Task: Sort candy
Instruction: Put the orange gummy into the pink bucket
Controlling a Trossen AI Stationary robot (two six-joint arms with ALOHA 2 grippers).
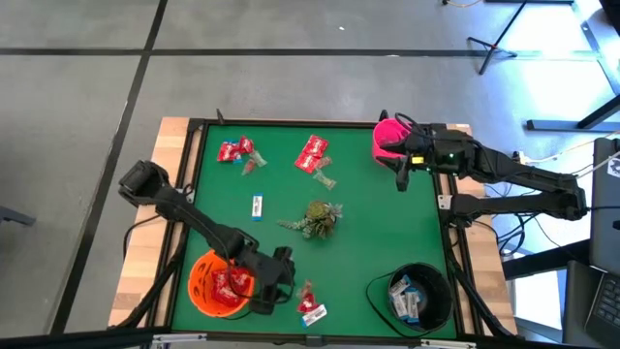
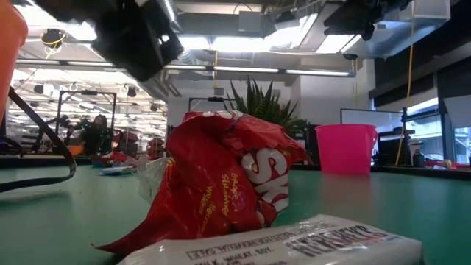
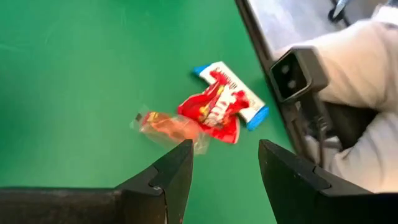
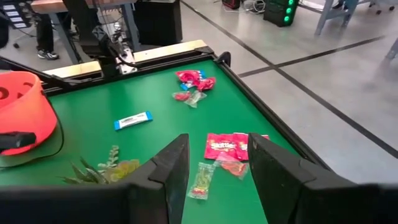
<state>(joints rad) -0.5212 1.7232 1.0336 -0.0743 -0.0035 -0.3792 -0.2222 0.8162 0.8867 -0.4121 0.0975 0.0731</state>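
Candy lies scattered on the green table (image 1: 368, 233). Near the front edge a red packet (image 3: 214, 112), a white-and-blue packet (image 3: 233, 93) and a clear-wrapped piece (image 3: 165, 124) lie together. My left gripper (image 3: 225, 158) hovers open just short of them, slanting down, beside the orange bowl (image 1: 215, 286). My right gripper (image 4: 217, 155) hangs open and empty above the table's far right, by the pink bowl (image 1: 387, 136). More red packets (image 1: 312, 153) (image 1: 232, 150), a clear-wrapped piece (image 1: 325, 179) and a white-and-blue packet (image 1: 257, 206) lie flat farther back.
The orange bowl holds red packets (image 1: 231, 284). A black bowl (image 1: 438, 312) at the front right holds white-and-blue packets (image 1: 405, 296). A green leafy sprig (image 1: 315, 218) lies mid-table. A raised black rim (image 1: 448, 208) frames the table. The low-view camera (image 3: 295, 71) stands at the front edge.
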